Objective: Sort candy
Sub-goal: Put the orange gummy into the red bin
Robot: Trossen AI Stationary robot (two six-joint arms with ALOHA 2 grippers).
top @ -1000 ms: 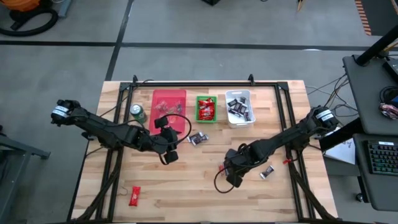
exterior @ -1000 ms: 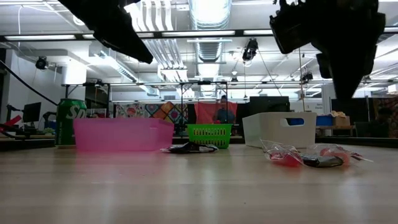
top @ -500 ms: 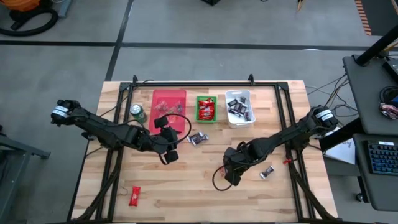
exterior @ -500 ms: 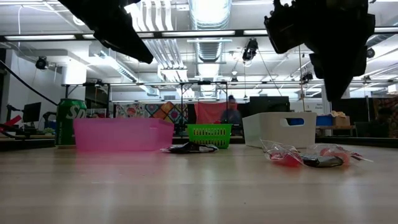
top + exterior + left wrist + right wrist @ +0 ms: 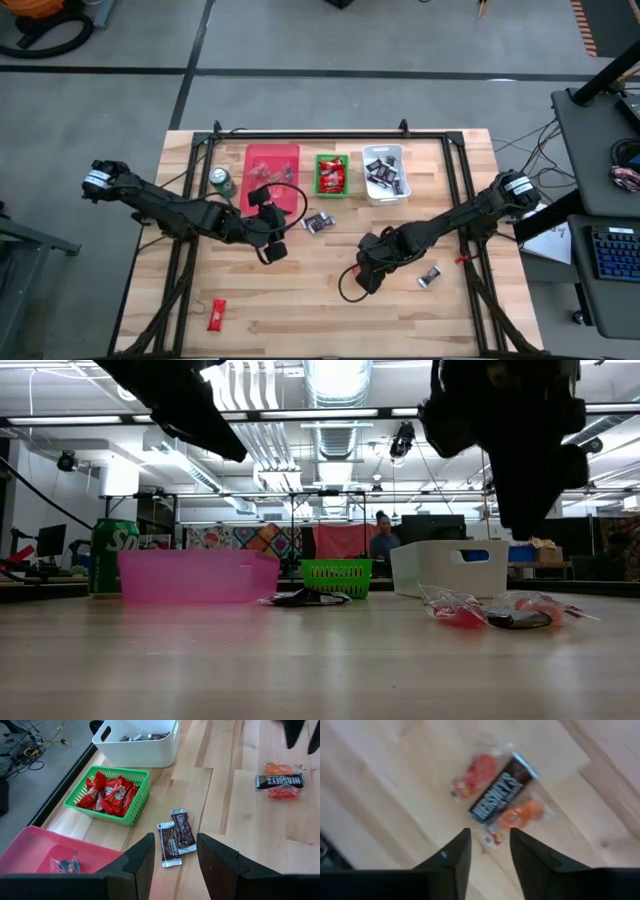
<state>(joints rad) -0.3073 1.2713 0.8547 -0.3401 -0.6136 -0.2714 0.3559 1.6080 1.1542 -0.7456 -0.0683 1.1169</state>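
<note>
At 12 o'clock on the bench (image 5: 330, 300) three bins (image 5: 331, 173) already hold candy, but several pieces (image 5: 175, 836) lie loose; both claws, left (image 5: 172, 865) and right (image 5: 486, 851), are spread and empty.

Beside the green basket (image 5: 332, 174) of red candy (image 5: 111, 794) sit a pink tray (image 5: 272, 163) and white bin (image 5: 385, 172); the counter (image 5: 300, 300) is pale wood.
</note>
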